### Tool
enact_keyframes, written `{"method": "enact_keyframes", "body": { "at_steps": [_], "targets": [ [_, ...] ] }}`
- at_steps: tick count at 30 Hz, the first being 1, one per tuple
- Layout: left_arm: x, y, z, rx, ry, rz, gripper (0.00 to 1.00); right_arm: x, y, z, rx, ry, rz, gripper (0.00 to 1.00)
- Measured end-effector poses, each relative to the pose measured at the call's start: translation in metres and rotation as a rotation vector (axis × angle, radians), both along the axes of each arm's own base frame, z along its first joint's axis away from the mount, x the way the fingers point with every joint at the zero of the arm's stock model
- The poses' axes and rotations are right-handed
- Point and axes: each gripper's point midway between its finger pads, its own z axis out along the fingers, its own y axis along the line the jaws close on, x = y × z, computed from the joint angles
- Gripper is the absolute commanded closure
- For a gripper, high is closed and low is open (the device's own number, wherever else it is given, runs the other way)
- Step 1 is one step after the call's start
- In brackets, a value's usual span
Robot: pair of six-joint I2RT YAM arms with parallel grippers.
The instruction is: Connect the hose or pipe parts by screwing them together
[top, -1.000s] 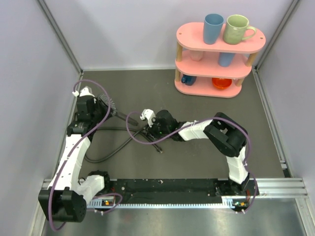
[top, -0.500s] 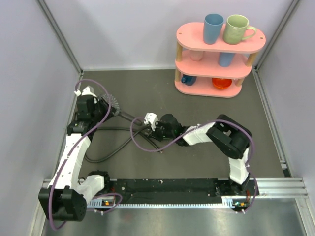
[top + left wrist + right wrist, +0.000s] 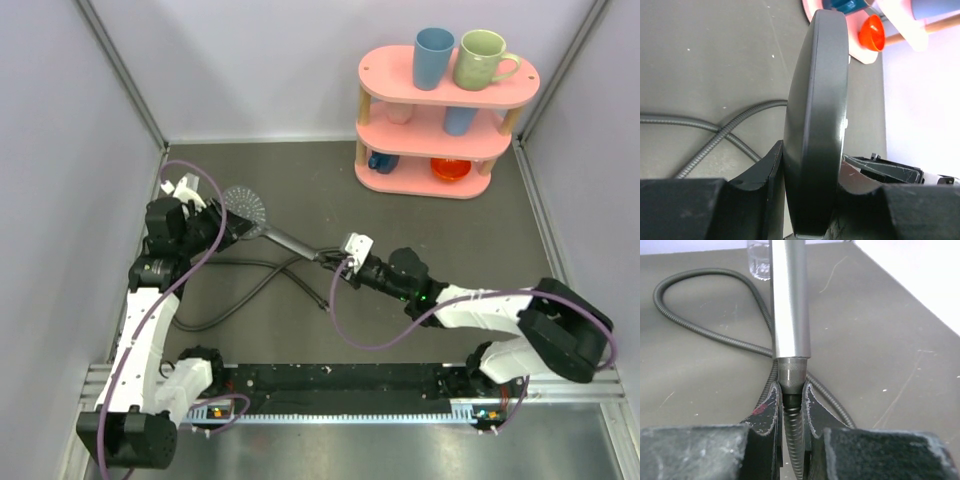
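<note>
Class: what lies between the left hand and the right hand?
The shower head: its handle spans the gap from the left hand to the right hand, seen in the top view.

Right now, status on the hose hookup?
Left gripper shut on shower head. Right gripper shut on hose behind its end fitting, fitting against handle tip. Slack looped on table, nothing blocking the joint.

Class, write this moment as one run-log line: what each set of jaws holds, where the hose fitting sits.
left jaws: shut on shower head | right jaws: shut on hose | fitting: against handle end
</note>
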Motion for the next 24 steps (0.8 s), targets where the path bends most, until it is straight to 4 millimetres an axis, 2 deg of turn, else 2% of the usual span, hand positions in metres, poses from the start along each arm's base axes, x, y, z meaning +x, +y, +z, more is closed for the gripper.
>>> {"method": "enact_keyframes", "body": {
  "at_steps": [7,12,16,24],
  "targets": [
    [-0.012,-0.014,0.019,-0.099,-0.022,-0.048,1.00,-0.002,-0.029,0.027,0.014,-0.108,-0.070,1.00],
    [-0.017,-0.020,0.024,-0.161,-0.011,-0.065,1.00,-0.005,-0.044,0.028,-0.017,-0.153,-0.096,1.00],
    [-0.017,-0.023,0.028,-0.178,-0.021,-0.075,1.00,-0.007,-0.050,0.024,-0.054,-0.167,-0.093,1.00],
    [-0.018,-0.025,0.036,-0.190,-0.051,-0.089,1.00,-0.012,-0.052,0.032,-0.052,-0.196,-0.074,1.00]
  ]
}}
